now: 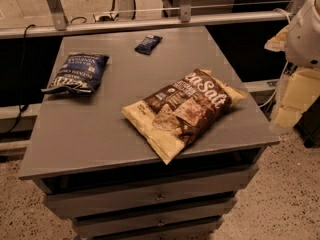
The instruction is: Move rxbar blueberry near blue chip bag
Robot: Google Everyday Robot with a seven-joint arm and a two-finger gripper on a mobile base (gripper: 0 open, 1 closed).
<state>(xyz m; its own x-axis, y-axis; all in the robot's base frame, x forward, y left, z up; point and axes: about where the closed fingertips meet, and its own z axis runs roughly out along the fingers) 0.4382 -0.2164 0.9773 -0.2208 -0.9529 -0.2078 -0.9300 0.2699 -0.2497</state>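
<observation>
The snack bar (148,44) lay at the far edge of the cabinet (90,134), well apart from the blue chip bag (77,73) at left. A brown bag (182,111) lay centre-right. The gripper (291,106) hung beyond the right edge.

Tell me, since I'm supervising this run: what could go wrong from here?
The rxbar blueberry lies flat near the far edge of the table; a clumsy grasp might push it off. The tool is beyond the table's right side, so reaching across could brush the brown chip bag. Placing could also nudge the blue chip bag, near the left edge.
</observation>
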